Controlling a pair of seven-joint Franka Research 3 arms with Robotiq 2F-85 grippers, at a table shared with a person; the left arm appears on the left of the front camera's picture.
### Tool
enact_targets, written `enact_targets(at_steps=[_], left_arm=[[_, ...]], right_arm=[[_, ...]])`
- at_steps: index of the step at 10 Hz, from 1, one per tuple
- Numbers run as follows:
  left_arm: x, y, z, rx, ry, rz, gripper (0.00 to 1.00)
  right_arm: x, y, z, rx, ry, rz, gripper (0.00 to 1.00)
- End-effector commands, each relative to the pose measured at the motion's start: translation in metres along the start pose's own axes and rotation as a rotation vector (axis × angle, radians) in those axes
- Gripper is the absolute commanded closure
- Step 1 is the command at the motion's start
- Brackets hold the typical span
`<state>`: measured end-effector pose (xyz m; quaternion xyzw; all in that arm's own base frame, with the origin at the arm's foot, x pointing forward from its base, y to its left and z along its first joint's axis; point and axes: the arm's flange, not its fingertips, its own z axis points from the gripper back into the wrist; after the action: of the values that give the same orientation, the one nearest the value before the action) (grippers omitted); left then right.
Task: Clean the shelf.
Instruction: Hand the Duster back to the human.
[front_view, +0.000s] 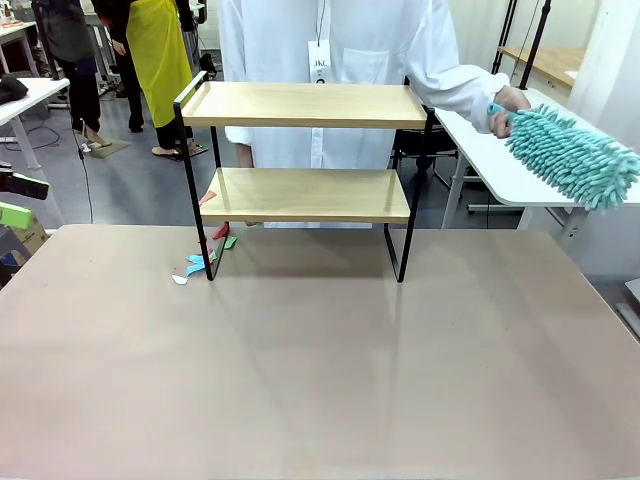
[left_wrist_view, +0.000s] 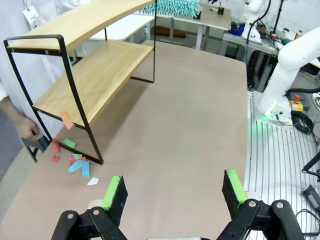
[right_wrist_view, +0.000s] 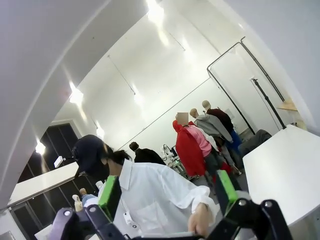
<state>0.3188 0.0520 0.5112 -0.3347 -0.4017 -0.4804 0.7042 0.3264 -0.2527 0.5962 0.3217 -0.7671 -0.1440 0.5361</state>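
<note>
Shelf stands at far centre of tan table, only upper board bare. Coloured paper scraps by its left foot. Person's hand holds teal duster, far right. Left gripper spread wide, holding nothing; right gripper likewise.

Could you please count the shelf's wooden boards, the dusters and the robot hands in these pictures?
Wooden boards: 2, the upper board and the lower board
Teal duster: 1
Robot hands: 2, the left hand and the right hand, both open
Total: 5

Coloured scraps on tan tabletop
</note>
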Motion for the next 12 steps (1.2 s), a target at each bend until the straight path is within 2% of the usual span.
enact_targets(at_steps=[1,12], left_arm=[[0.0009,0.0013,-0.0006,-0.003,-0.032,-0.017,0.0],[0.0009,0.0013,-0.0006,-0.003,-0.032,-0.017,0.0]], right_arm=[[-0.0001,0.0054,0.0005,-0.007,0.002,0.018,0.0],[-0.0001,0.0054,0.0005,-0.007,0.002,0.018,0.0]])
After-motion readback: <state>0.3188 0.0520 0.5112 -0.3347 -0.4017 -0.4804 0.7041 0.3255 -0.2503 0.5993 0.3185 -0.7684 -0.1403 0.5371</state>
